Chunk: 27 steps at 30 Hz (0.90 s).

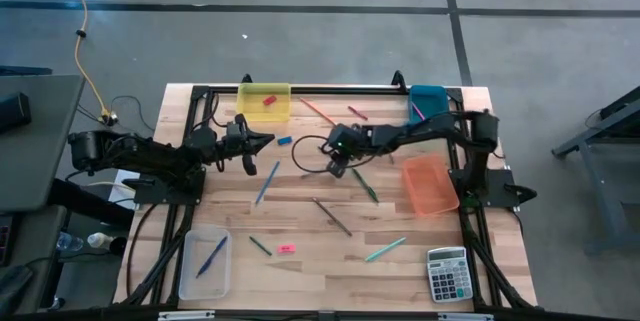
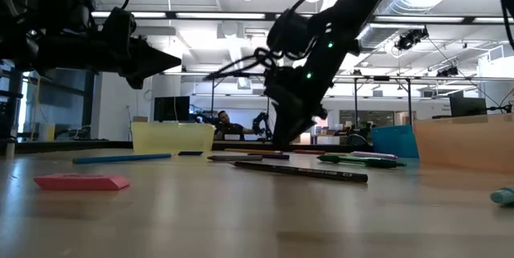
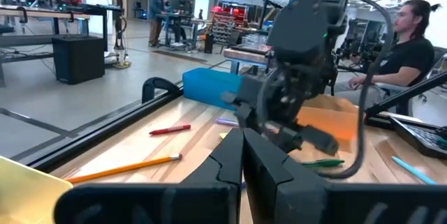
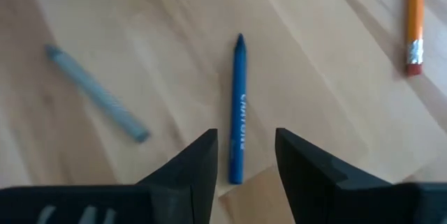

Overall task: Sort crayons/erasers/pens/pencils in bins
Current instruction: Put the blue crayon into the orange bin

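Nearest item, low view: pink eraser [image 2: 81,182], flat on the counter [image 2: 257,218], well apart from both end effectors; same pink eraser [image 1: 286,249] toward the counter's near edge in the high view.

Hard to make out: right end effector's [image 4: 244,155] tips, lost against dark arm in the low and high views; contents of the orange bin [image 1: 431,184]; a grey stick [image 4: 98,102], blurred, lying to one side of the right end effector.

Right end effector: fingers spread, holding nothing, hovering over mid-counter with a blue crayon [image 4: 237,108] lying lengthwise in the gap between them, its lower end in plain view. Orange pencil [image 4: 414,21] well off to the other side.

Left end effector [image 3: 242,155]: fingers pressed together, empty, raised above the counter, pointing at the right arm.

Containers: yellow bin [image 1: 264,101], beyond the left end effector, holds a red eraser [image 1: 268,100]. Teal bin [image 1: 428,102] holds a pink stick [image 1: 417,112]. Clear bin [image 1: 206,263] holds a blue pen [image 1: 211,256]. Blue eraser [image 1: 284,141] lies loose between the two end effectors.
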Tool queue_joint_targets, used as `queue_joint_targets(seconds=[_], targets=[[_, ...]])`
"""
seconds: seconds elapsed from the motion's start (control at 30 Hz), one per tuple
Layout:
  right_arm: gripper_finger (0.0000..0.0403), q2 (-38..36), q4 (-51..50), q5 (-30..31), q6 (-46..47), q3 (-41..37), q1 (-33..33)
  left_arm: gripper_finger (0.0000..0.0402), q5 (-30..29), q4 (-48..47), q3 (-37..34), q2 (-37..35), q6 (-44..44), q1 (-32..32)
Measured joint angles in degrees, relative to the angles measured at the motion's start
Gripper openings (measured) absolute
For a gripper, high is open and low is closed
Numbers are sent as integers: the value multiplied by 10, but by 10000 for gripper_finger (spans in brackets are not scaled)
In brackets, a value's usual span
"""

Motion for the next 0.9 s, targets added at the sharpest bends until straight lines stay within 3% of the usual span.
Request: queue_joint_targets(seconds=[0.37, 0.77, 0.9], targets=[[133, 32, -20, -13, 9, 13, -9, 0, -1, -13, 0, 0, 0, 0], [11, 34, -51, -9, 11, 13, -9, 0, -1, -13, 0, 0, 0, 0], [12, 31, -54, -9, 24, 12, -8, 0, -1, -13, 0, 0, 0, 0]])
